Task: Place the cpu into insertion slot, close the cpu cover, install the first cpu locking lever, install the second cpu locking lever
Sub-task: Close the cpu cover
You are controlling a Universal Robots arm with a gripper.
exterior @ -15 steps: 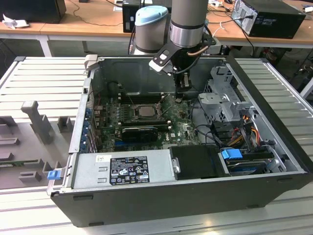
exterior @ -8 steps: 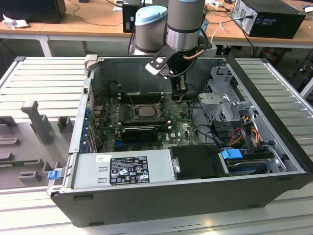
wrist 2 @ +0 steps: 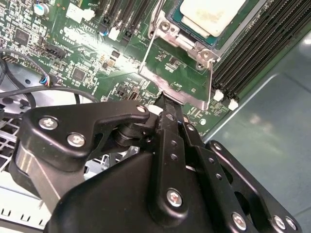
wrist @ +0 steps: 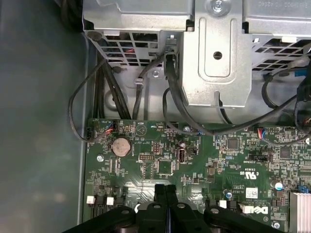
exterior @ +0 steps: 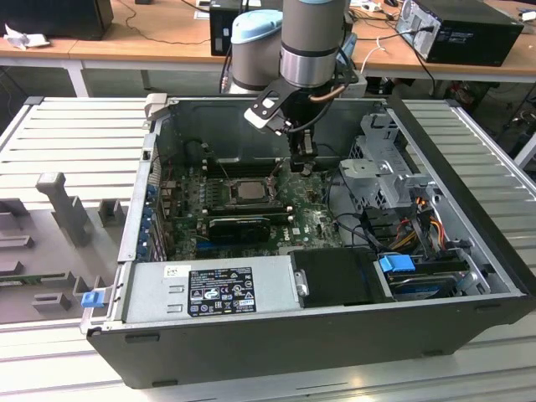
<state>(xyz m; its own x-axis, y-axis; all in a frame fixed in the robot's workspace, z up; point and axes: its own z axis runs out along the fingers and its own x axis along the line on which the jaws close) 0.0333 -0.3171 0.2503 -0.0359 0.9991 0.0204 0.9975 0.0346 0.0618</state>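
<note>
A black-and-white printed label (exterior: 221, 291) is being shown on the grey power supply (exterior: 151, 295), lower middle of the exterior view; its lines are not being made out. In the first wrist view, white lettering (wrist: 250, 174) is being seen on the green motherboard (wrist: 146, 160), the upside-down "DELL" legibly.

Under me lies a ribbed grey metal counter (exterior: 75, 126); behind it run wooden desks (exterior: 159, 35) carrying black computer cases (exterior: 469, 33) and loose cables (exterior: 378, 43).

Silver-grey cpu (wrist 2: 211, 12) lies flat in the insertion slot (exterior: 272, 195); cpu cover (wrist 2: 188, 42) frames it.
</note>
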